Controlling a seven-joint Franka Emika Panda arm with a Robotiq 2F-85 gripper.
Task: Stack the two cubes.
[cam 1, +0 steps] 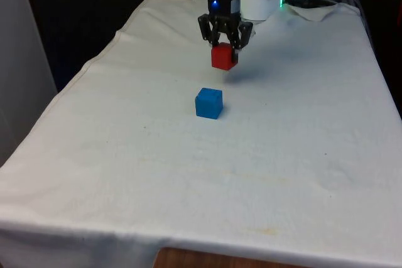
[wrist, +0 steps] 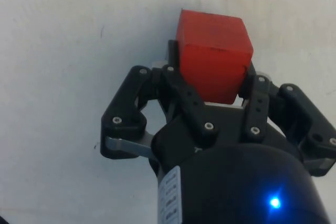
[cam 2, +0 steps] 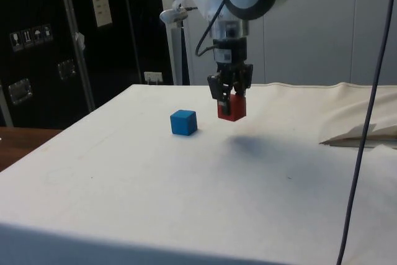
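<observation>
The red cube [cam 1: 224,57] is showing a plain, bright red. The blue cube [cam 1: 208,103] is showing a plain blue. The black gripper [cam 1: 225,43] is looking dark against the white cloth [cam 1: 188,174], which is covering the surface without pattern.

Two cubes in all: one red cube [cam 1: 224,56] and one blue cube [cam 1: 208,103]. In the front view the red one sits at about 1 o'clock from the blue one, apart from it. One gripper [cam 1: 225,43]. One white cloth [cam 1: 188,180]. One loose heap of cloth folds [cam 2: 360,133] in the side view.
</observation>
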